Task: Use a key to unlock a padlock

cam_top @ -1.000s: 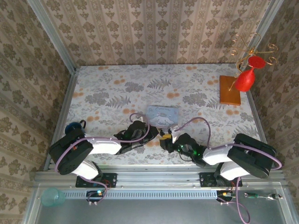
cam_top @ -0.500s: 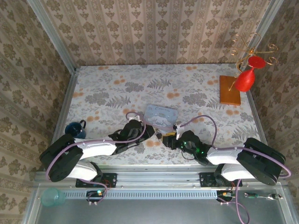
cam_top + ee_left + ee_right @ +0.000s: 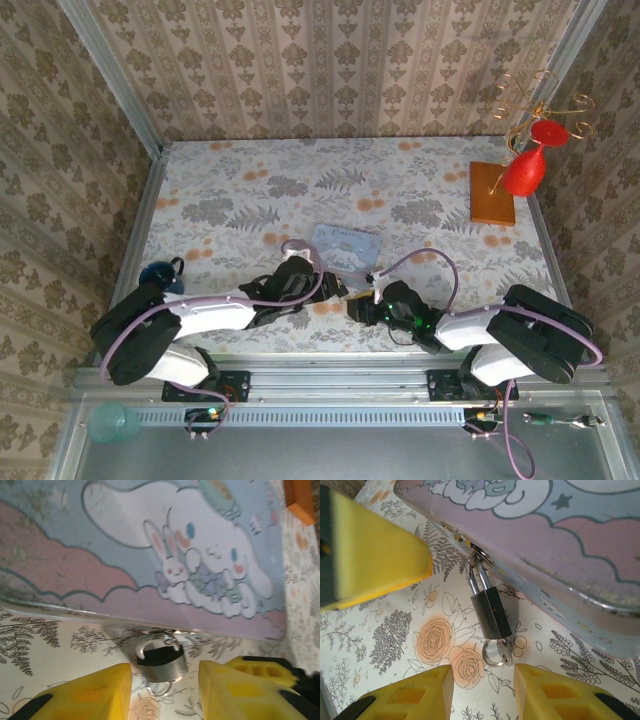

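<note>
The small dark padlock (image 3: 491,612) hangs by its silvery shackle (image 3: 477,577) from the clasp of the pastel cartoon tin (image 3: 347,248), and lies on the flowered table. A silver key with a ring (image 3: 498,653) sticks out of its bottom end. My right gripper (image 3: 482,682) is open just short of the key, with a yellow finger (image 3: 415,695) on each side and touching nothing. My left gripper (image 3: 165,680) is open too, and the padlock (image 3: 159,662) lies between its fingertips, apart from both. In the top view both grippers (image 3: 348,293) meet at the tin's near edge.
The tin's lid (image 3: 150,555) rises right behind the lock. My left arm's yellow finger (image 3: 370,555) crowds the right wrist view. A wooden base (image 3: 493,193) with a wire stand and a red glass (image 3: 525,168) stands back right. A blue cup (image 3: 160,275) sits at the left edge.
Both wrists shifted slightly around the lock at the tin's near edge, and the tin was nudged a little. Nothing was taken hold of.
</note>
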